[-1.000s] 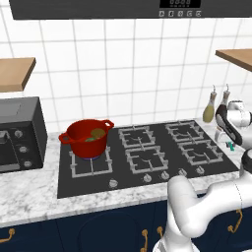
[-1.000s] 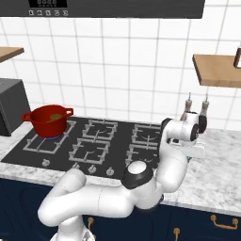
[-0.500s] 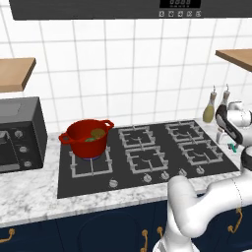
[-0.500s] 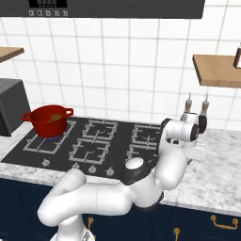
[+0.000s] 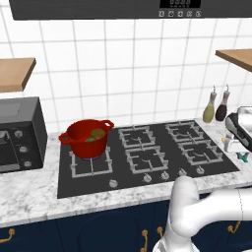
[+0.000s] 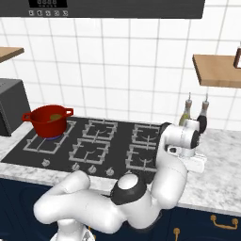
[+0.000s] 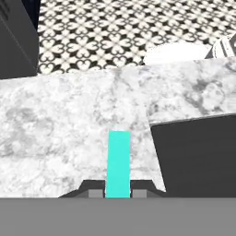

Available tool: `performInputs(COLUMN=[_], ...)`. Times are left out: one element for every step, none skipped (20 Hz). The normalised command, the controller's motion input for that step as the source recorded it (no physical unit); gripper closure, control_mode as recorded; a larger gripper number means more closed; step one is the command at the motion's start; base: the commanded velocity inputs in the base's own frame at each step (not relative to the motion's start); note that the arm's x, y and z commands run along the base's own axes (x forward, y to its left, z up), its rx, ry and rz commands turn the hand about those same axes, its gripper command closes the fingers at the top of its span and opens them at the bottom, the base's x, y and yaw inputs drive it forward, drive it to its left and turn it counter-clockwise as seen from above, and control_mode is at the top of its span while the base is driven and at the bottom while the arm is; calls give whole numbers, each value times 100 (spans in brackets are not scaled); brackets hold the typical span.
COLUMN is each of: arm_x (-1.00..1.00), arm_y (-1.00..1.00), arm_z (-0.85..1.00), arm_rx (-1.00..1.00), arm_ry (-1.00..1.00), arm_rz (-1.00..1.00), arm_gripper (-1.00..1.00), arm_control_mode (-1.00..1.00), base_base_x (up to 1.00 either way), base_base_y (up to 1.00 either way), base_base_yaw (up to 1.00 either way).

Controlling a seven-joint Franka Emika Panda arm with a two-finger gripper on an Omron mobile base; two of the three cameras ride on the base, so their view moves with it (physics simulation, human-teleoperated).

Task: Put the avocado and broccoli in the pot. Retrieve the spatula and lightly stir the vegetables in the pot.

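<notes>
- The red pot [image 5: 87,139] stands on the single left burner of the black cooktop [image 5: 147,157], its two loop handles out to either side; in the right base view it [image 6: 48,120] sits at the far left of the hob.
- Inside the pot lie the vegetables [image 5: 94,135]: a bright green lump beside an olive-yellow one, both low against the inner wall.
- The gripper [image 7: 117,193] is closed on the spatula [image 7: 118,163]; in the hand view the teal handle runs straight up from between the two dark finger tips, which press against it on either side.
- Under the handle is the marble counter [image 7: 64,124], with the dark edge of the cooktop at the lower right of that view and a patterned floor beyond the counter's edge.
- In the left base view the hand is at the right end of the counter, just past the cooktop's right edge, and a small teal tip of the spatula [image 5: 242,156] pokes out below it.
- Two glass bottles [image 5: 216,105] stand against the tiled wall behind the hand, well apart from the pot.
- A black microwave [image 5: 19,134] sits on the counter just left of the cooktop.
</notes>
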Motion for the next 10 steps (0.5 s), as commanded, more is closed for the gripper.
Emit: performInputs(arm_x=[-100, -100, -100, -100, -100, -100, -100, -100, -100, -92], arm_y=[45, 39, 41, 37, 34, 36, 34, 39, 42, 47], arm_z=[70, 89, 94, 83, 84, 99, 100, 100, 100, 100], arm_rx=[3, 2, 0, 3, 3, 0, 0, -7, -17, -25], arm_ry=[8, 6, 8, 9, 9, 5, 0, 0, -1, -4], arm_rz=[0, 0, 0, 0, 0, 0, 3, 6, 11, 15], arm_gripper=[100, 100, 100, 100, 100, 100, 100, 100, 100, 100], arm_control_mode=[-100, -100, -100, -100, -100, -100, -100, -100, -100, -100], base_base_x=[0, 0, 0, 0, 0, 0, 0, 0, 0, 0], base_base_y=[0, 0, 0, 0, 0, 0, 0, 0, 0, 0], base_base_yaw=[0, 0, 0, 0, 0, 0, 0, 0, 0, 0])
